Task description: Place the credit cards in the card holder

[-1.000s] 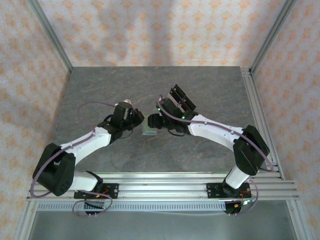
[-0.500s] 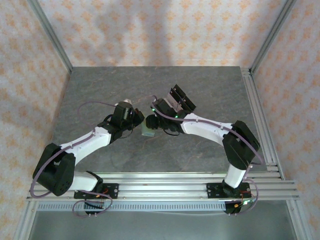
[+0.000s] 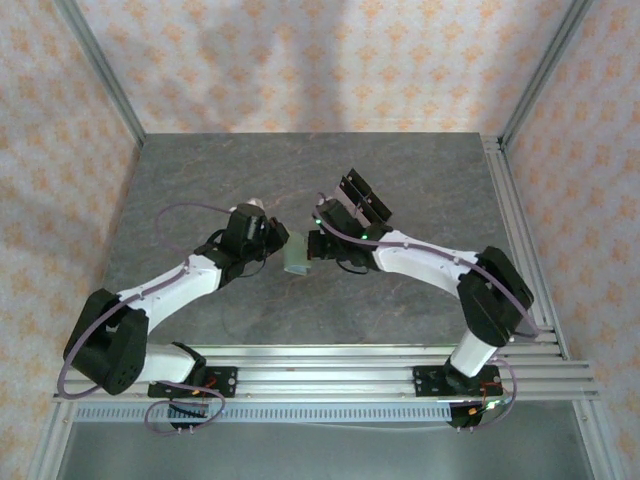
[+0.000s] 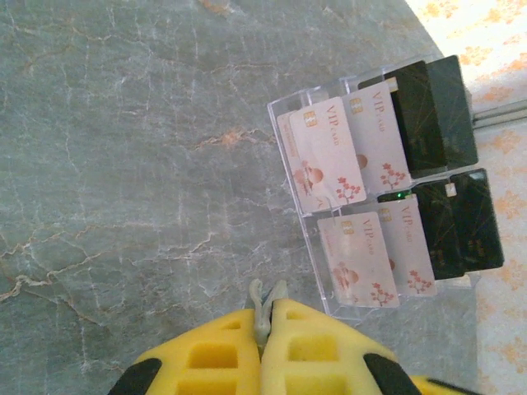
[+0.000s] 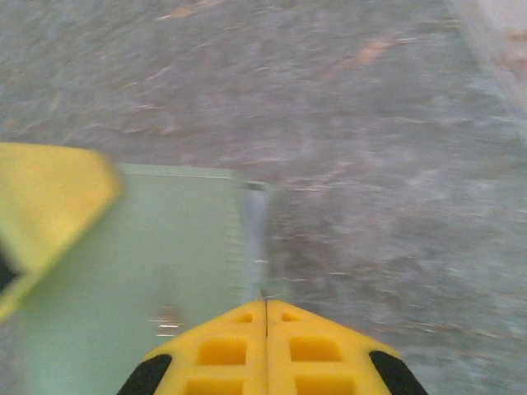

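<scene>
The holder is pinched by one edge in the shut left gripper, likely to steady it, with the right gripper closed tight against its side, hold unclear; cards are left racked beyond the left fingertips.

The light from above is soft and even. My arms cast only faint shadows on the grey table, and soft grey shadow bands run down the patterned wall. My left wrist's picture is sharp, with slight glare on the clear rack and a washed-out upper right corner. My right wrist's picture is smeared by motion: the green card holder and the stone veins streak, and only my yellow fingers look crisp.
</scene>
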`<state>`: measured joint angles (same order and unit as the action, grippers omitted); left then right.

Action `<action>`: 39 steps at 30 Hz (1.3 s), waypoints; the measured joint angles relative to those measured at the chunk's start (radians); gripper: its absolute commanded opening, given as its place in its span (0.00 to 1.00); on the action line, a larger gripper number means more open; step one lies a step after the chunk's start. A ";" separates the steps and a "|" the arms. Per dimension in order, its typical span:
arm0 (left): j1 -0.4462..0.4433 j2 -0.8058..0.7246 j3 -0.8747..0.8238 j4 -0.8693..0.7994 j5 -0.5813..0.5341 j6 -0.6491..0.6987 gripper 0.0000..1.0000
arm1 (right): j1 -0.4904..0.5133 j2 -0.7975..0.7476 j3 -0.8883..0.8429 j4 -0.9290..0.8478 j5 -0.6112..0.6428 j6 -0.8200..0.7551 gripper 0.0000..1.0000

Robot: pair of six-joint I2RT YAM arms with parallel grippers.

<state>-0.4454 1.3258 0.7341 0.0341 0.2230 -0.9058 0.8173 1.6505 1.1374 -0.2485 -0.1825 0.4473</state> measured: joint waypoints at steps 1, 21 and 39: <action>0.000 -0.005 0.000 0.000 0.000 0.000 0.00 | -0.013 -0.010 -0.014 -0.005 0.004 0.002 0.00; 0.000 -0.029 -0.038 -0.128 -0.062 0.106 0.72 | -0.026 -0.081 -0.044 -0.014 -0.100 0.013 0.00; 0.000 -0.056 -0.042 -0.173 -0.055 0.194 0.74 | 0.023 -0.134 -0.043 -0.014 -0.133 0.043 0.00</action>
<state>-0.4454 1.2697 0.6922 -0.1390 0.1680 -0.7116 0.8402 1.5162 1.0943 -0.2623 -0.3153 0.4904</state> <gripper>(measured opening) 0.738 0.049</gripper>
